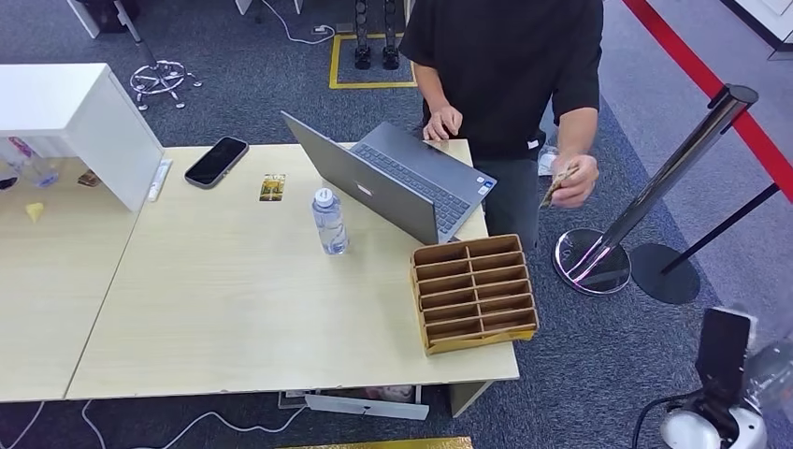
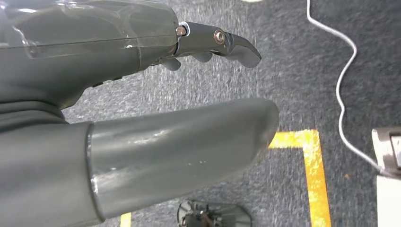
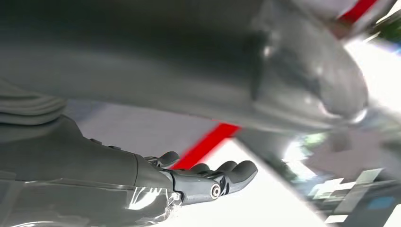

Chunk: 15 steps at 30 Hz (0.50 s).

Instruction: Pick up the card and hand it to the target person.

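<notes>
While judging the step, best to hold back. Fits two stages alike: a card handed over already, or one on the table waiting to be fetched. Either way, worth keeping both arms slow and well off the table (image 1: 234,318) edge and the person (image 1: 505,65).

Closest in, left hand (image 2: 156,94) hanging over grey carpet, thumb and fingers (image 2: 227,42) stretched out and apart, gripping nothing, touching nothing. Right hand (image 3: 208,179) much the same in a badly blurred wrist view: fingers only lightly bent, spread from the thumb, nothing between them. Right arm (image 1: 725,355) low at the near right corner of the head view, well apart from the table.

Moving out across the table: cardboard tray (image 1: 474,292) with slots at the near right corner, no card seen in it. Beyond that, water bottle (image 1: 329,222) upright mid-table, beside an open laptop (image 1: 402,182). Further back, small card (image 1: 272,187) lying flat near the far edge, between the bottle and a dark phone (image 1: 216,161), touching neither.

Farthest off, standing past the far right corner, person's hand (image 1: 572,180) pinching a thin tan thing (image 1: 556,185), card-like but too small to call for certain. If truly a card, then already held where the task wants it.
</notes>
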Motion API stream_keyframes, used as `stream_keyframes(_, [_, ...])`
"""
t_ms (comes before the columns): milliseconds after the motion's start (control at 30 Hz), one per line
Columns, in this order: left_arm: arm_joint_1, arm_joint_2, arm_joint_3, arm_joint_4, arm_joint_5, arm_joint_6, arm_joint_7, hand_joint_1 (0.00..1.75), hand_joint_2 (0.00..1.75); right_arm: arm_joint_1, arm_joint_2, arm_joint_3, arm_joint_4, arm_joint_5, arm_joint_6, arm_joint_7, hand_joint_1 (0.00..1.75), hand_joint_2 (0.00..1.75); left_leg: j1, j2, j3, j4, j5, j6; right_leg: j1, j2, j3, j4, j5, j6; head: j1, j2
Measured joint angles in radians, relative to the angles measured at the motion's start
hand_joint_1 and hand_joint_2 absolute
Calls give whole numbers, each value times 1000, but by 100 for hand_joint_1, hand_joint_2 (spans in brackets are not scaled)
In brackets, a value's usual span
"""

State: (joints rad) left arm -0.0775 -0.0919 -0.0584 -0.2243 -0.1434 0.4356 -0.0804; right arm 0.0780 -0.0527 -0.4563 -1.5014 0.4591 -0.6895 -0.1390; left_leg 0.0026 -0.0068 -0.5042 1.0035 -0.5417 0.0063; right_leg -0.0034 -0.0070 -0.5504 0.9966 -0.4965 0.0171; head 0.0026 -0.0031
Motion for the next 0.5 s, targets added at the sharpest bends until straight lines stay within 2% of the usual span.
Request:
stream_keyframes(100, [-12, 10, 0, 0, 1, -27, 15, 0, 0, -48, 61, -183, 160, -19, 0, -18, 0, 0, -1, 5, 1, 0, 0, 0, -1, 5, -1, 0, 1, 0, 0, 0])
stream_keyframes(167, [-20, 16, 0, 0, 1, -36, 20, 0, 0, -90, 81, -317, 286, 52, 0, -35, 0, 0, -1, 8, 2, 0, 0, 0, -1, 8, -2, 0, 1, 1, 0, 0])
stream_keyframes(233, [-28, 20, -1, 0, 1, -41, 23, 0, 0, -133, 98, -464, 420, 156, 1, -13, 0, 0, -1, 9, 2, 0, 0, 0, -1, 9, -2, 0, 1, 1, 0, 0])
stream_keyframes(300, [-32, 20, -4, 0, 1, -44, 26, 0, 0, -159, 121, -589, 540, 256, 1, 73, 0, 0, 0, 9, 1, 0, 0, 0, 0, 10, -2, 0, 1, 1, 1, 0])
stream_keyframes(400, [-39, 20, -14, 0, 2, -48, 31, 0, 0, -173, 170, -712, 671, 399, 1, 234, 0, 0, 1, 11, 1, -1, -1, -1, 0, 12, -3, 1, 1, 0, 0, 0])
stream_keyframes(500, [-48, 21, -21, 0, 2, -52, 34, 0, 0, -188, 204, -793, 772, 473, 1, 316, 0, 0, 1, 12, 1, -2, -1, -1, 1, 12, -3, 1, 1, 0, 0, 0])
